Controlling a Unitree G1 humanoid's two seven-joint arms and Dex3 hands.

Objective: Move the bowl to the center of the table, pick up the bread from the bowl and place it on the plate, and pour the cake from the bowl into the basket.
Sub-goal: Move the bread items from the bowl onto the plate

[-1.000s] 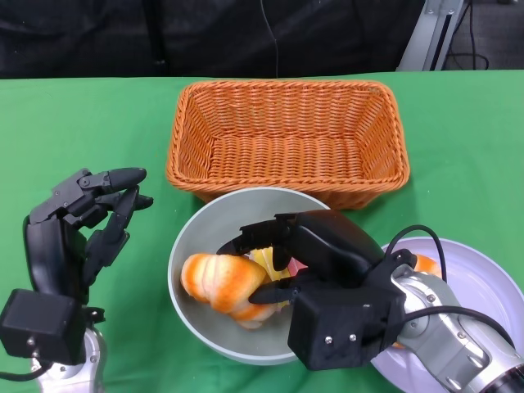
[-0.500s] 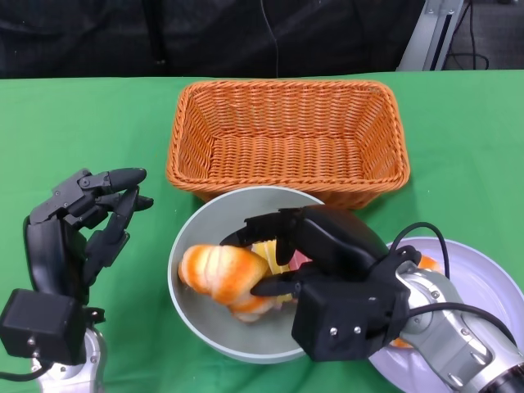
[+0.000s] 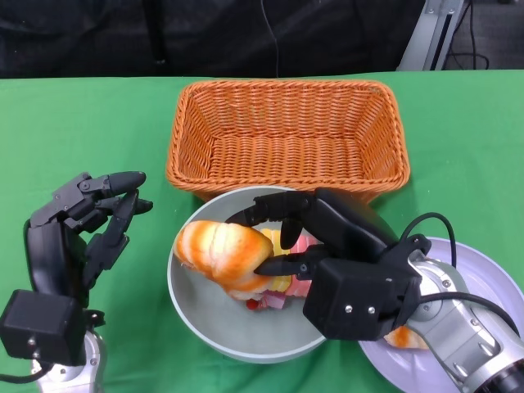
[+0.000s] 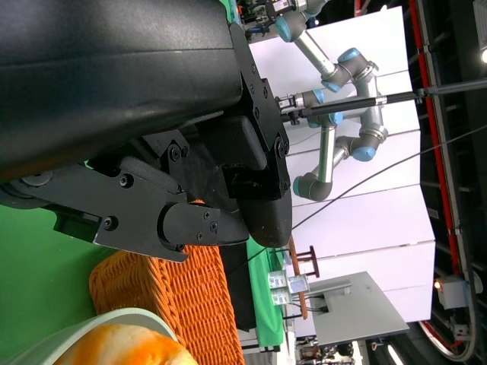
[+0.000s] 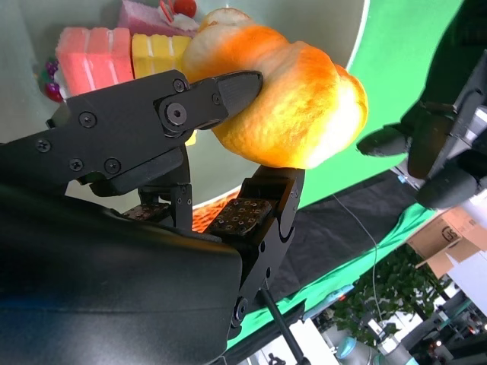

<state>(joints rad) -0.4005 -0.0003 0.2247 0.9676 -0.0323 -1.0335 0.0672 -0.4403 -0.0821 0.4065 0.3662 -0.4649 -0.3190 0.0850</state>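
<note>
**Fig.: Bread gripped above bowl, head + wrist views**

Setting: green cloth-covered table w/ dark backdrop behind; white walls and grey-blue robot arms show in the left wrist view.

Bread: elongated glazed roll, orange-brown crust w/ pale ridged bands, smooth and shiny. Long axis lies roughly across the table, slightly tilted, one end toward the left hand, the other tucked into the right hand. It sits over the left half of the bowl, raised off the bowl floor.

Right hand: black, hard-shelled; fingers closed around the bread, one fingertip pressing on top, another under it (right wrist view).

Bowl: round, smooth, pale grey-green, just in front of the basket, its far rim touching or nearly touching the basket's near wall. Cake pieces (pink, yellow blocks) lie inside beneath the bread.

Basket: rectangular, orange woven wicker.

Plate: round, pale lilac, glossy, right of bowl, partly hidden by the right forearm.

Left hand: beside the bowl, fingers loosely curled and apart, holding nothing.
</note>
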